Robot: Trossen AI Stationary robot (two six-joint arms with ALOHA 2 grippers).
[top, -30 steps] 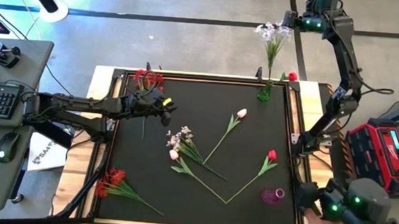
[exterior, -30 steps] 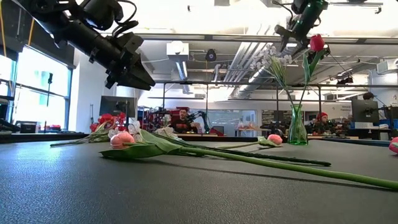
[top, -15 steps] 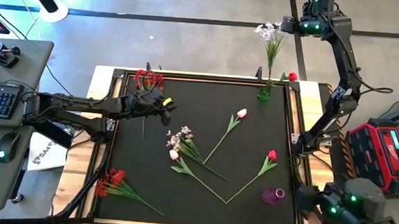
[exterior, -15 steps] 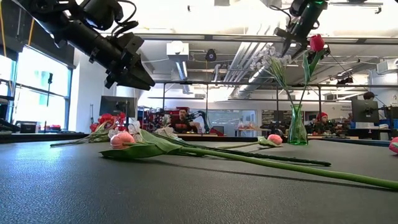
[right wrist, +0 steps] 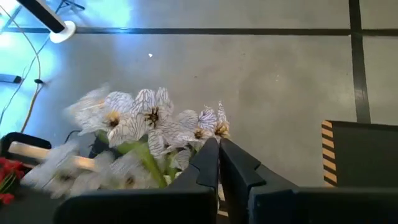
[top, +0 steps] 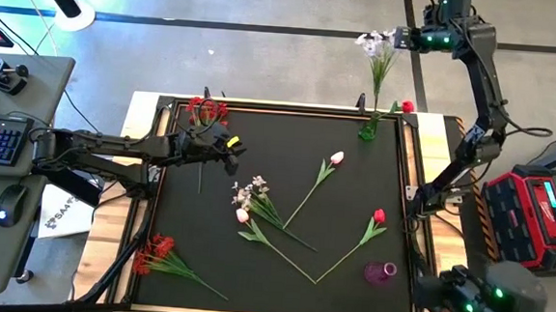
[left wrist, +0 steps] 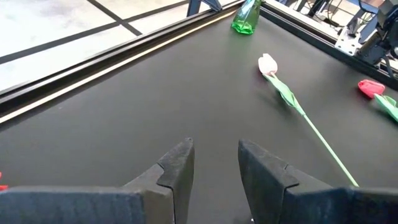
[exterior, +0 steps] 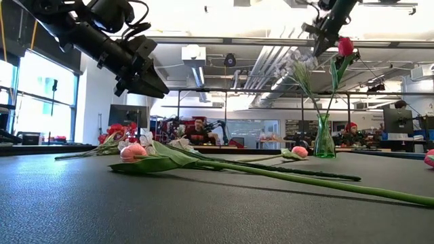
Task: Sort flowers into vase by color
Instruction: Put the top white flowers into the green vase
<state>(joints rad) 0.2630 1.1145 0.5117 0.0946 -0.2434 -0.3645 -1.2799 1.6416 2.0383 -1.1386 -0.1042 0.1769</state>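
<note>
**Flowers on the mat, two stems in the vase**

The black matted tabletop [top: 206, 219] is seen framed by a pale wooden border. The left arm is stretched over the mat's far left part; its left pincer [top: 232, 147] is held partly open above bare mat, nothing gripped. The right arm is raised beyond the far right corner; its right pincer [top: 397, 37] is closed, fingertips together and empty, just beside the blossoms of the white-lavender sprig in the vase [top: 379, 46].

That sprig and a red tulip [exterior: 345, 46] are stood in the narrow green glass vase [top: 368, 130] at the far right edge.

Loose on the mat:
- bunch of red blossoms at the far left corner [top: 206, 110]
- second red bunch, near left corner [top: 157, 251]
- white-lavender sprig with a pink tulip just beside it, centre [top: 252, 193]
- pale pink long-stemmed tulip [top: 336, 159]
- red long-stemmed tulip [top: 379, 216]
- small purple glass vase, standing near the right edge [top: 380, 273]
</note>
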